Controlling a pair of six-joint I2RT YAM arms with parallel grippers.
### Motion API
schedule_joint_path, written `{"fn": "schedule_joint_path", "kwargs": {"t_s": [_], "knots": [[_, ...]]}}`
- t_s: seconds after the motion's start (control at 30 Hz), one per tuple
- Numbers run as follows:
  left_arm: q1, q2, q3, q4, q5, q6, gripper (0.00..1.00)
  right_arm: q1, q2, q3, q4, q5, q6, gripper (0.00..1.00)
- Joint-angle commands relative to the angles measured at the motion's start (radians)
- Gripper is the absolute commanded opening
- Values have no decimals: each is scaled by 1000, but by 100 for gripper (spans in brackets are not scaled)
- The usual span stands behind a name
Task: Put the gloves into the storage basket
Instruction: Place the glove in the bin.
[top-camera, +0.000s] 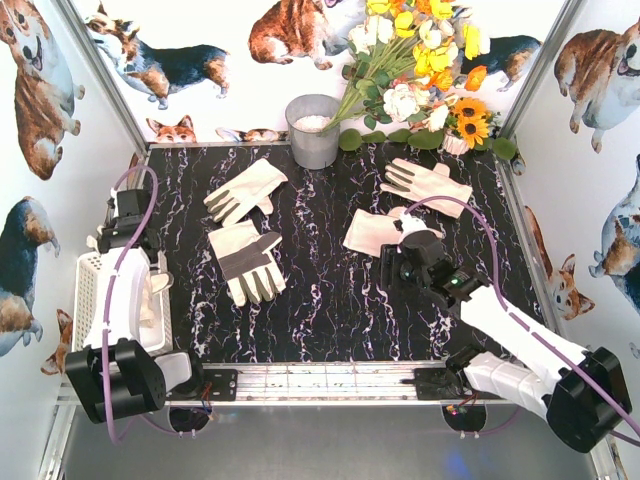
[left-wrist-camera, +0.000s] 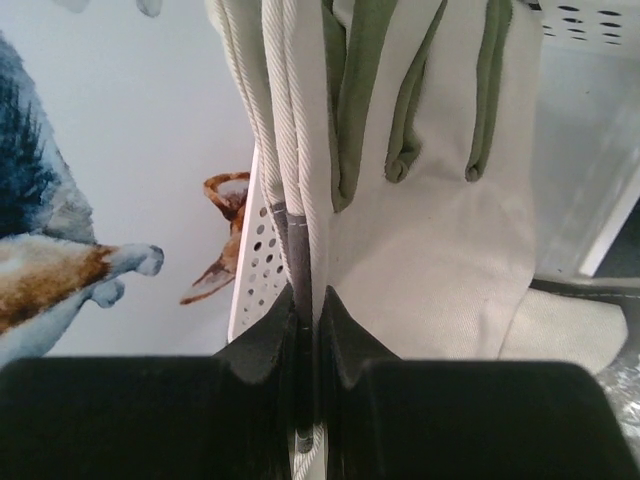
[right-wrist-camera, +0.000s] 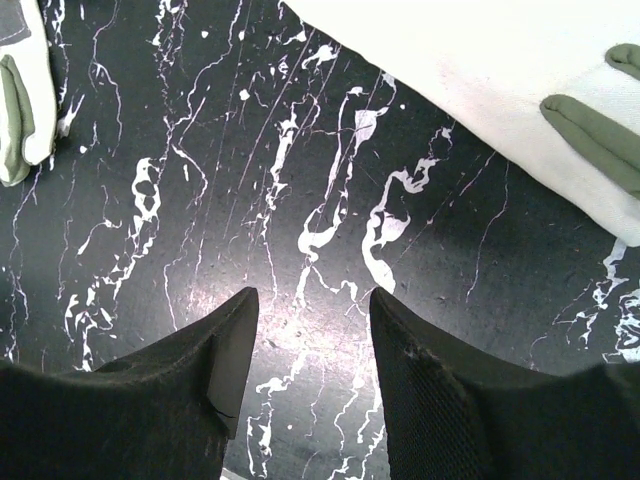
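My left gripper is shut on the edge of a cream-white glove with olive finger patches, which hangs from the jaws beside the perforated wall of the white storage basket. Seen from above, the basket sits at the table's left edge under my left arm. Several more gloves lie on the dark table: two at centre-left and two at right. My right gripper is open low over bare table, just short of the nearer right glove.
A grey metal bucket stands at the back centre beside a bunch of artificial flowers. Corgi-print walls close in the table on three sides. A metal rail runs along the near edge between the arm bases.
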Motion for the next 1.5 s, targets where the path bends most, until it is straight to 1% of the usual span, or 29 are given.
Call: {"fn": "schedule_joint_path", "kwargs": {"t_s": [0.0, 0.17, 0.33, 0.47, 0.63, 0.83, 1.1, 1.37, 1.47], "knots": [[14, -8, -61, 139, -51, 100, 0, -4, -40, -3, 34, -13, 7, 51], [14, 2, -155, 260, -1, 178, 0, -5, -59, -3, 30, -11, 7, 51], [15, 49, -192, 358, -17, 250, 0, -5, -72, -3, 23, -13, 10, 51], [20, 97, -201, 400, -7, 277, 0, -5, -79, -4, 19, -14, 12, 51], [23, 157, -198, 403, 16, 284, 0, -5, -90, -7, 18, -13, 20, 51], [26, 200, -181, 422, -4, 330, 0, -5, -100, -13, 16, -19, 21, 51], [25, 325, -133, 440, -46, 372, 0, -6, -132, -9, -7, -14, 18, 51], [36, 377, -106, 473, -40, 422, 0, -6, -134, -22, 7, -45, 40, 51], [37, 414, -96, 499, -107, 404, 0, -6, -128, -20, 10, -54, 40, 51]]}}
